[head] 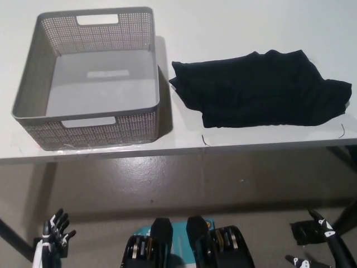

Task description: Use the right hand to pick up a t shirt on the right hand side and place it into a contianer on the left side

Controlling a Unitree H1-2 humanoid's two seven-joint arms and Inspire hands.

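A black shirt [262,89] lies folded on the white surface [223,28], on the right. A gray basket [89,78] sits just beside it on the left, not touching it. The white left hand [54,234] hangs low, fingers apart, holding nothing. The black right hand [318,234] is low too, maybe open; hard to tell.

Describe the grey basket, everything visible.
The grey basket is a rectangular, open-topped container that looks like moulded plastic, its walls perforated with a fine grid of small holes and its floor solid. A slot handle is cut into the far wall and another into the near wall. It stands upright on the left part of the white table, close to the table's front edge, and holds nothing. The black t-shirt lies to its right, apart from it. Neither hand touches it.
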